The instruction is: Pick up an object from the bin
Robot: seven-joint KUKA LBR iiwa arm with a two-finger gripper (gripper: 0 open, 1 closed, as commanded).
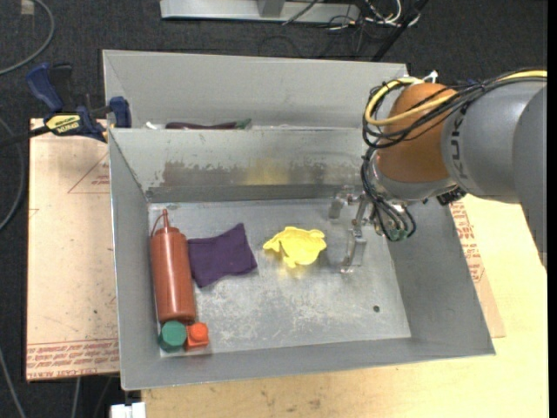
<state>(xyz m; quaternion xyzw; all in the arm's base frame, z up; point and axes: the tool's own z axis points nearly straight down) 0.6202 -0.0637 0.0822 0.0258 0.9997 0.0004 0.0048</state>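
My gripper (343, 240) hangs low over the right half of the bin floor, open, with nothing between its metal fingers. Just to its left, a small gap away, lies a crumpled yellow soft thing (296, 245). Further left a purple cloth (222, 255) lies flat on the floor.
Along the bin's left wall lies a reddish-brown squeeze bottle (172, 277), its spout toward the back, a separate green round thing at its front end. A small orange block (198, 334) sits beside the green thing. The arm with its orange cover and cables comes in over the right rim.
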